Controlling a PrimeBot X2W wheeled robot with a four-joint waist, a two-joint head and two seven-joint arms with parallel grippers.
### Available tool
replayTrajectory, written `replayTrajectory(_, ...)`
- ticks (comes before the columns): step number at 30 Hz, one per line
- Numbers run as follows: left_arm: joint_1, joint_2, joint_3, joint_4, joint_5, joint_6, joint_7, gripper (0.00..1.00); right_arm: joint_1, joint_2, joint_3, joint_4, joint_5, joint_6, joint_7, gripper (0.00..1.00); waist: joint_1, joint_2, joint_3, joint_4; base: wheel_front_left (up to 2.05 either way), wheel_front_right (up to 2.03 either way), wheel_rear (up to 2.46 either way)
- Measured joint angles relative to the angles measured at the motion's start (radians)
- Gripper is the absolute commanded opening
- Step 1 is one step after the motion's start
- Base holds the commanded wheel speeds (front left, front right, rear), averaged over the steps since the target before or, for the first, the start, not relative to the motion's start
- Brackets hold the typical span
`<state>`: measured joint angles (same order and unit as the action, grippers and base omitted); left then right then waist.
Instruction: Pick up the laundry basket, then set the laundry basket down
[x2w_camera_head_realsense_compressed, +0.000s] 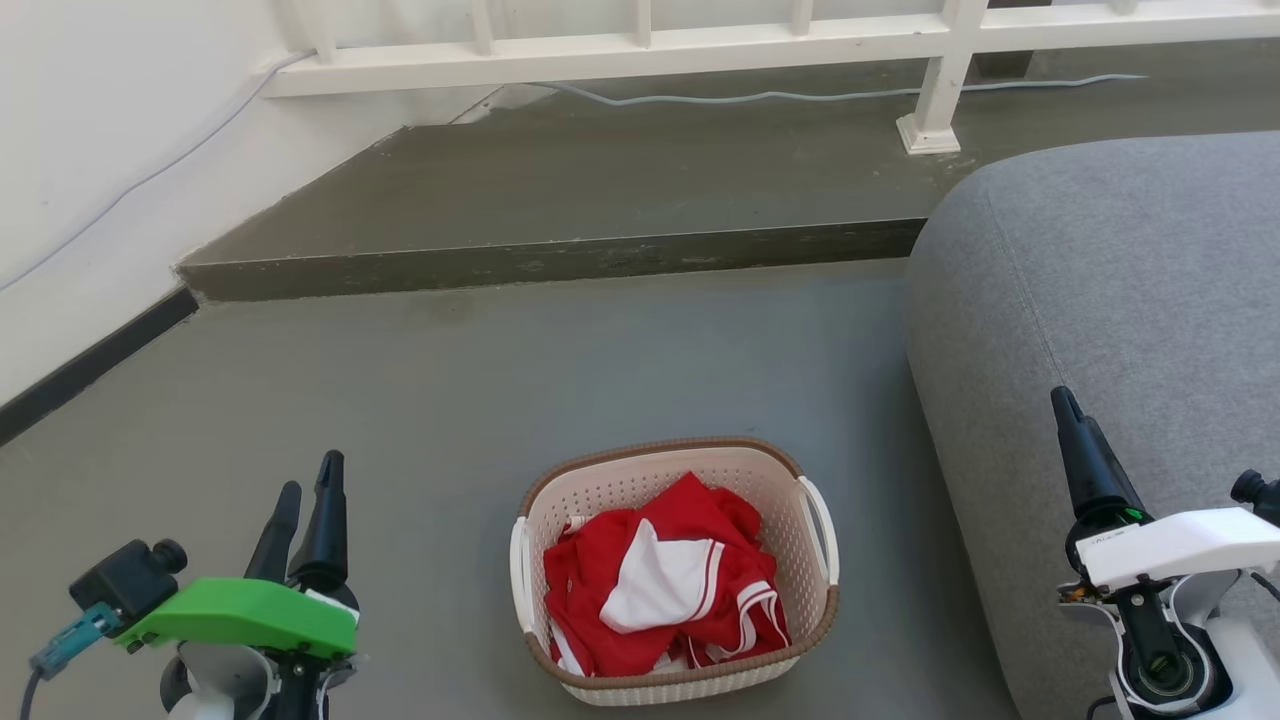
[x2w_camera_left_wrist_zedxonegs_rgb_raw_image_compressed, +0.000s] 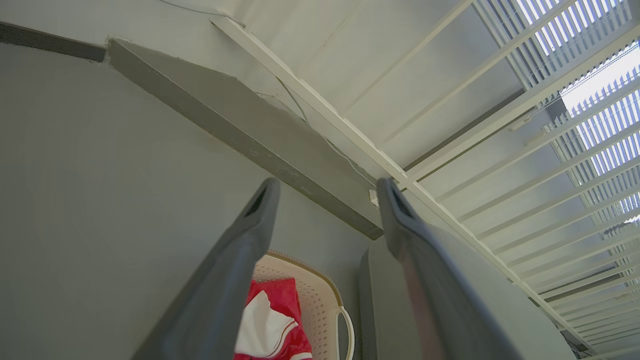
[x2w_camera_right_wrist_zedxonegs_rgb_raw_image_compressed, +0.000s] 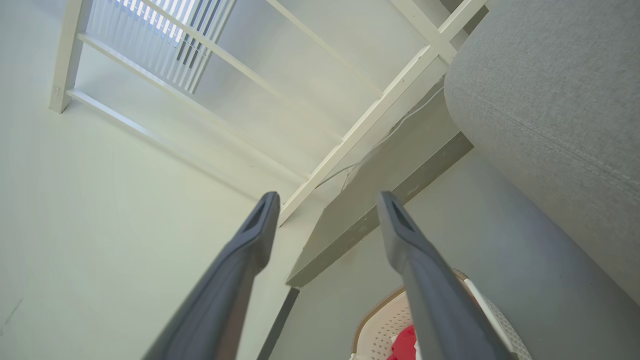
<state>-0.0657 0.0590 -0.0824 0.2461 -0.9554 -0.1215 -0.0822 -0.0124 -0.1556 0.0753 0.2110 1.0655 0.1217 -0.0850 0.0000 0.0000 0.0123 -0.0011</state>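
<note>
Laundry basket (x2w_camera_head_realsense_compressed: 650, 480): stands upright on the floor (x2w_camera_head_realsense_compressed: 450, 400), near the sofa (x2w_camera_head_realsense_compressed: 1120, 300), between the two arms. It holds red and white clothes (x2w_camera_head_realsense_compressed: 700, 510). White handles (x2w_camera_head_realsense_compressed: 824, 530) face left and right, which suits a lift from both sides.
Left gripper (x2w_camera_left_wrist_zedxonegs_rgb_raw_image_compressed: 325, 187): fingers spread, empty, well apart from the basket.
Right gripper (x2w_camera_right_wrist_zedxonegs_rgb_raw_image_compressed: 327, 200): likewise spread and empty, by the sofa.
Pickup judged not yet begun.

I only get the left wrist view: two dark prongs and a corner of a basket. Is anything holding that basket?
Observer: No. The laundry basket stands on the floor, clear of the left gripper.
Operator: Where's the other arm?
Observer: The right gripper is open, off the basket's right side, by the grey sofa.
Operator: I see one handle. Another?
Observer: Yes, a second white handle on the opposite side.
</note>
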Motion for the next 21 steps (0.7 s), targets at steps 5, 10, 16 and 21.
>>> replayTrajectory(5, -0.001, 0.015, -0.025, -0.007, 0.118, 0.014, -0.017, 1.0, -0.002, -0.01, 0.013, -0.004, -0.1, 0.0, -0.018, 1.0, 0.0, 0.0, 0.001, -0.001, 0.0, 0.0, 0.0)
replayTrajectory(10, -0.002, 0.015, -0.047, -0.018, 0.202, 0.027, -0.038, 1.0, -0.007, -0.011, 0.03, -0.011, -0.178, 0.001, -0.031, 1.0, 0.0, 0.0, 0.002, -0.001, 0.0, 0.0, 0.0)
replayTrajectory(16, -0.003, 0.013, -0.058, -0.025, 0.294, 0.034, -0.058, 1.0, -0.017, -0.011, 0.036, -0.021, -0.278, 0.0, -0.057, 1.0, 0.0, 0.0, 0.004, -0.001, 0.0, 0.0, 0.0)
replayTrajectory(21, -0.007, 0.01, -0.075, -0.029, 0.366, 0.035, -0.078, 1.0, -0.021, -0.011, 0.045, -0.03, -0.351, 0.0, -0.073, 1.0, 0.0, 0.0, 0.005, -0.002, 0.0, 0.0, 0.0)
